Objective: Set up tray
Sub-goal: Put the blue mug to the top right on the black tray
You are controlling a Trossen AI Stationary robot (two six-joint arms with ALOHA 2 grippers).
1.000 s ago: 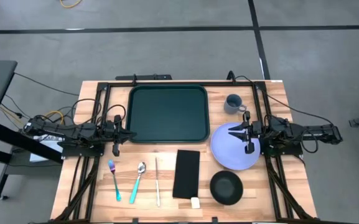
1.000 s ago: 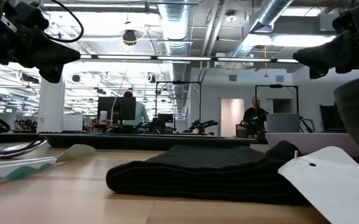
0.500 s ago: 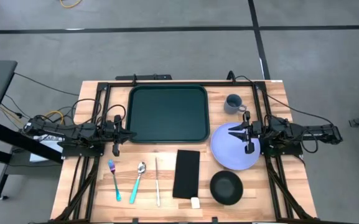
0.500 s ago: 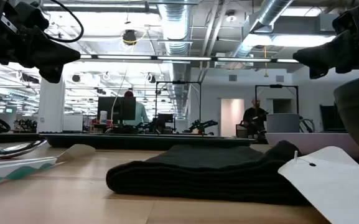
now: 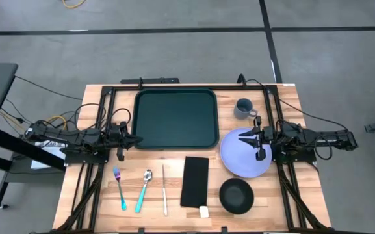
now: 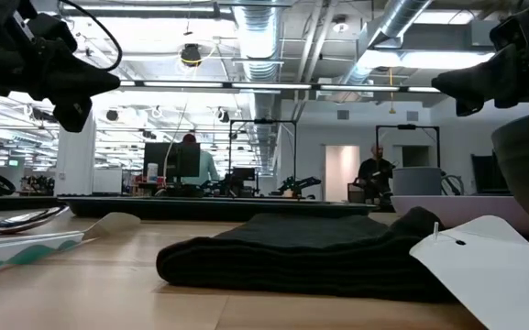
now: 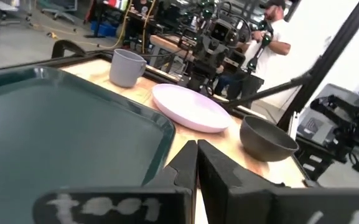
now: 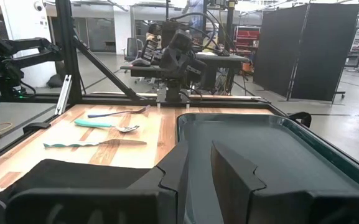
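Tray (image 5: 175, 118), empty, lies at the table's far middle, seemingly waiting for the plate (image 5: 242, 159), mug (image 5: 243, 108), bowl (image 5: 236, 195), napkin (image 5: 195, 181) and cutlery laid out around it. Left gripper (image 5: 121, 140) hovers off its left edge, fingers pressed together; right gripper (image 5: 258, 142) hangs over the plate, narrowly parted. From table level, the napkin sits in front of the tray.

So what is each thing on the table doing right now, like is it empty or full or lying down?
tray: flat on the table, empty.
mug: upright beside the tray, contents not visible.
plate: flat, nothing on it, right gripper above.
bowl: upright, empty.
napkin: folded, lying flat.
fork: lying flat.
spoon: lying flat.
knife: lying flat.
left gripper: shut, by the tray's left edge.
right gripper: slightly open, holding nothing.
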